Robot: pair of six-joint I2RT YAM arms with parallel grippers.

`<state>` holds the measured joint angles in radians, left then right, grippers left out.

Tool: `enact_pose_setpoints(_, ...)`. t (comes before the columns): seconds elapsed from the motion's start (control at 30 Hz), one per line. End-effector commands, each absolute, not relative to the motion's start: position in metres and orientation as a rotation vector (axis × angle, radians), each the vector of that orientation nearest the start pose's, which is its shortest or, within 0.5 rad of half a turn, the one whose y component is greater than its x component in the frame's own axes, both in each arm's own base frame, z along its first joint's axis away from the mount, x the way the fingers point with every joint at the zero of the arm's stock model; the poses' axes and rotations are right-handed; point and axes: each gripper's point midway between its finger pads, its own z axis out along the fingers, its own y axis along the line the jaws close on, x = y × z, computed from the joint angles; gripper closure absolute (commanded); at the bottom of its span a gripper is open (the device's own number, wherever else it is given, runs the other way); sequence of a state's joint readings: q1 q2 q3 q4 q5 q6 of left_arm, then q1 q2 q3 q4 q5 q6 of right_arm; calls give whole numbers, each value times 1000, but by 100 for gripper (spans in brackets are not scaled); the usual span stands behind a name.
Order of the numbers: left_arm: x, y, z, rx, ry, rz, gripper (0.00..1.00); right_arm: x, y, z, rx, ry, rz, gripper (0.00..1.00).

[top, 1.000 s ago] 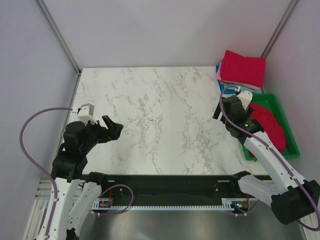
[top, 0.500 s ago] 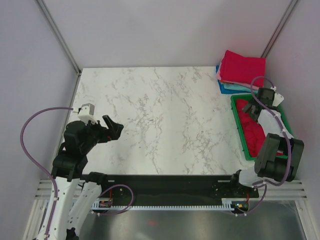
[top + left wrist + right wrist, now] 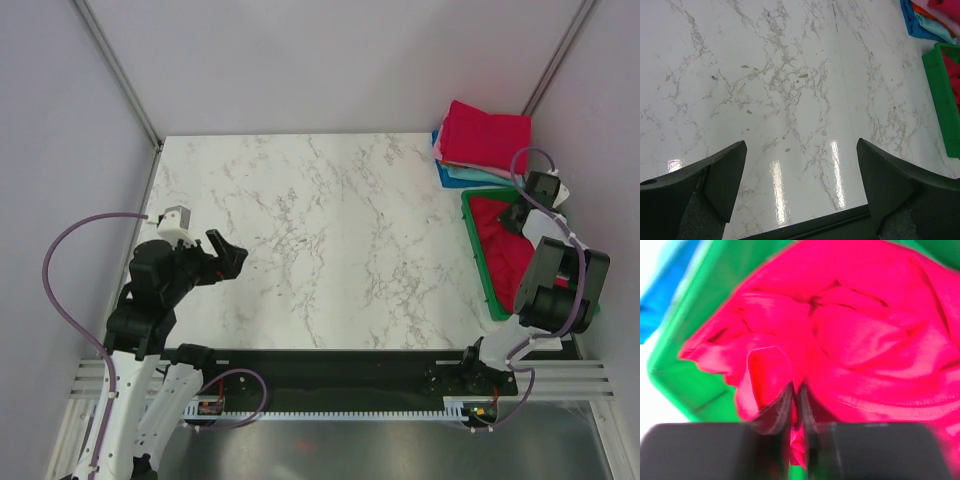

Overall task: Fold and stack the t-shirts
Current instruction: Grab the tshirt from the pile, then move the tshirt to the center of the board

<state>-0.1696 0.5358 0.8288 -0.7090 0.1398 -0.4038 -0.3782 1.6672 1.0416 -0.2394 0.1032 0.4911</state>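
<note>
A crumpled crimson t-shirt lies in the green tray at the right. My right gripper is down in the tray, its jaws pinched shut on a fold of that red cloth. At the back right corner sits a stack of folded t-shirts, red on top with pink, teal and blue edges below; its blue edge also shows in the left wrist view. My left gripper hangs open over bare marble at the left, nothing between its fingers.
The marble table has walls on the left, back and right. The tray runs along the right edge, just in front of the folded stack. A black rail borders the near edge.
My right arm swung from the table's right part out over the tray, came down into it and closed its jaws on the red shirt. The left arm has not moved.
</note>
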Motion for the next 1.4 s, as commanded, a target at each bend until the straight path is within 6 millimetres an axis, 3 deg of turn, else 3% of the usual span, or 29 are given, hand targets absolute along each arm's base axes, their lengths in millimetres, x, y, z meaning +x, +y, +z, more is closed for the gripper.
enact_pose_setpoints(0.0, 212, -76, 246, -143, 1997, -502, 1, 413, -145, 120, 962, 2061, 28, 97)
enact_pose_setpoints(0.1, 211, -76, 248, -143, 1986, -503, 1, 408, -132, 155, 894, 2044, 20, 100)
enact_pose_setpoints(0.17, 211, -76, 248, -144, 1984, -502, 1, 411, -117, 200, 815, 1986, 28, 100)
enact_pose_setpoints(0.23, 210, -75, 250, -143, 1976, -504, 1, 412, -85, 243, 718, 1945, 112, 100)
enact_pose_setpoints(0.27, 210, -76, 250, -145, 1975, -505, 1, 418, -72, 280, 668, 1887, 161, 100)
enact_pose_setpoints(0.33, 210, -75, 252, -146, 1968, -503, 1, 424, -1, 329, 462, 1869, 371, 100)
enact_pose_setpoints(0.37, 210, -74, 251, -149, 1969, -501, 1, 423, 28, 386, 349, 1775, 463, 100)
enact_pose_setpoints(0.4, 210, -74, 252, -151, 1966, -499, 1, 416, 87, 419, 205, 1730, 600, 100)
enact_pose_setpoints(0.43, 210, -73, 252, -153, 1962, -497, 1, 407, 119, 450, 123, 1670, 676, 100)
enact_pose_setpoints(0.47, 210, -72, 252, -157, 1964, -495, 1, 386, 146, 516, 30, 1529, 752, 100)
enact_pose_setpoints(0.5, 209, -72, 252, -158, 1962, -494, 1, 370, 196, 540, -91, 1485, 854, 100)
enact_pose_setpoints(0.53, 209, -72, 253, -159, 1957, -493, 1, 356, 215, 569, -153, 1422, 899, 100)
enact_pose_setpoints(0.57, 209, -71, 253, -162, 1955, -492, 1, 319, 218, 637, -203, 1249, 945, 100)
enact_pose_setpoints(0.6, 209, -71, 253, -163, 1956, -492, 1, 317, 237, 647, -231, 1226, 997, 100)
enact_pose_setpoints(0.67, 209, -71, 254, -164, 1950, -490, 1, 302, 226, 684, -203, 1124, 1012, 100)
enact_pose_setpoints(0.7, 209, -70, 253, -166, 1951, -487, 1, 309, 215, 686, -138, 1117, 961, 100)
enact_pose_setpoints(0.77, 208, -69, 255, -168, 1943, -484, 1, 338, 209, 650, -82, 1208, 844, 100)
enact_pose_setpoints(0.8, 207, -69, 255, -170, 1941, -484, 1, 341, 188, 643, 10, 1221, 765, 100)
enact_pose_setpoints(0.83, 207, -68, 256, -171, 1936, -483, 1, 368, 186, 588, 50, 1346, 660, 100)
enact_pose_setpoints(0.87, 207, -68, 256, -170, 1935, -483, 1, 375, 173, 567, 112, 1385, 591, 100)
enact_pose_setpoints(0.9, 207, -68, 256, -172, 1933, -484, 1, 370, 136, 557, 263, 1372, 470, 100)
enact_pose_setpoints(0.93, 206, -69, 256, -171, 1933, -486, 1, 383, 130, 494, 326, 1489, 390, 100)
enact_pose_setpoints(1.0, 207, -69, 256, -169, 1937, -486, 1, 366, 101, 455, 453, 1521, 324, 100)
enact_pose_setpoints(1.03, 207, -69, 255, -169, 1941, -485, 1, 366, 94, 389, 526, 1621, 259, 100)
enact_pose_setpoints(1.1, 209, -70, 252, -170, 1954, -485, 1, 345, 79, 345, 606, 1668, 242, 100)
enact_pose_setpoints(1.13, 209, -70, 252, -168, 1957, -489, 1, 338, 77, 292, 615, 1763, 205, 100)
enact_pose_setpoints(1.2, 212, -74, 247, -160, 1984, -503, 3, 323, 70, 260, 678, 1813, 203, 100)
enact_pose_setpoints(1.23, 214, -79, 243, -147, 2007, -523, 4, 316, 70, 233, 677, 1870, 194, 100)
enact_pose_setpoints(1.37, 229, -81, 202, -209, 2214, -483, 9, 306, 79, 200, 641, 1957, 225, 100)
